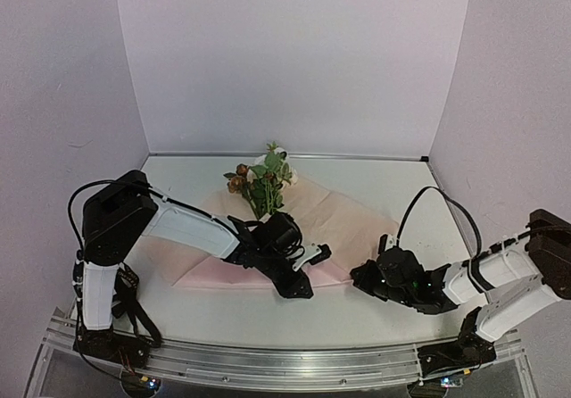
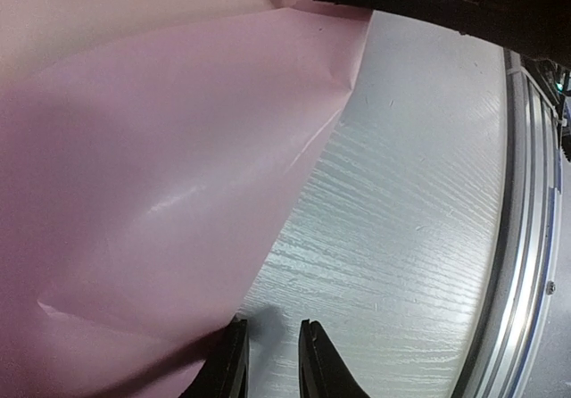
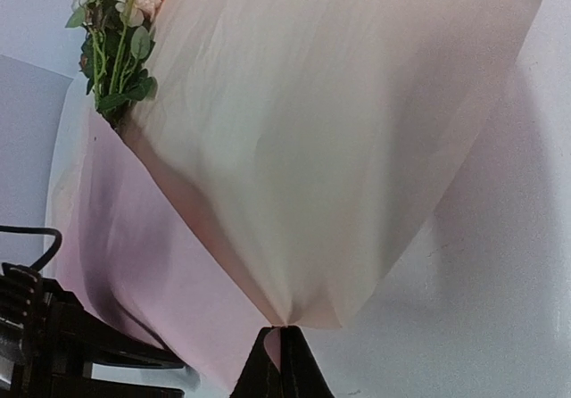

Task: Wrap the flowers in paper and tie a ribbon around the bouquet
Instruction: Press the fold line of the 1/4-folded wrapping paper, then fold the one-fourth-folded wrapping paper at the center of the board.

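The pale pink paper (image 1: 343, 219) lies spread on the table, and the flowers (image 1: 263, 179) rest on its far end with the rose heads pointing away. My right gripper (image 1: 359, 275) sits low at the sheet's near right corner. Seen from the right wrist, it (image 3: 284, 343) is shut on that corner, with the paper (image 3: 339, 130) lifted and fanning out towards the flowers (image 3: 116, 41). My left gripper (image 1: 312, 260) is over the sheet's near edge. In the left wrist view it (image 2: 270, 362) is slightly open over bare table, the paper (image 2: 152, 193) edge against its left finger. The ribbon is out of view.
The white wood-grain table (image 2: 410, 237) runs to a metal rail (image 2: 526, 237) at the near edge. Pale walls (image 1: 285, 59) close the back and both sides. My left arm's black body (image 3: 53, 335) shows low on the left in the right wrist view.
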You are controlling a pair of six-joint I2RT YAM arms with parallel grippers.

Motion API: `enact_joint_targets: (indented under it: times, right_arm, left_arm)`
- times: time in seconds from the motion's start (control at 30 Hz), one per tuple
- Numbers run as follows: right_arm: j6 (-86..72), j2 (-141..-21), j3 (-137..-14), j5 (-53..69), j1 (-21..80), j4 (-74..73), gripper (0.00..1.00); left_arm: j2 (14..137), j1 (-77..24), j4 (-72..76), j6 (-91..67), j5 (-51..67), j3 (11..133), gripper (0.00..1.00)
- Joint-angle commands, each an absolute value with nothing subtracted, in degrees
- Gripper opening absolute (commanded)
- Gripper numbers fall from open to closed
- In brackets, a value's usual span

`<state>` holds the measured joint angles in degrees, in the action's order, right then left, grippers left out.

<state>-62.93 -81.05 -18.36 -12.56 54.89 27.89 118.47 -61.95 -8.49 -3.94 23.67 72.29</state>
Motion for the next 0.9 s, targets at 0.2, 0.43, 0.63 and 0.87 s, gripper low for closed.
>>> enact_joint_targets:
  times: [0.2,0.43,0.63,0.87]
  right_arm:
    - [-44.5,-69.8,-24.1,-9.4,55.3,9.4,0.00]
    - [-43.4,-69.8,-23.2,-9.7,55.8,7.1,0.00]
    - [-43.4,-69.3,-21.7,-11.6,56.0,7.5,0.00]
    - [-42.5,-70.2,-22.2,-10.9,56.2,8.1,0.00]
  left_arm:
    - [115.7,-60.8,-5.9,-6.6,29.8,73.3,0.22]
    - [113.4,-58.5,-3.5,-9.1,37.5,74.3,0.24]
    - [115.6,-57.1,-4.7,-8.6,37.2,75.6,0.25]
    - [122.1,-57.2,-8.3,-7.6,30.6,81.1,0.26]
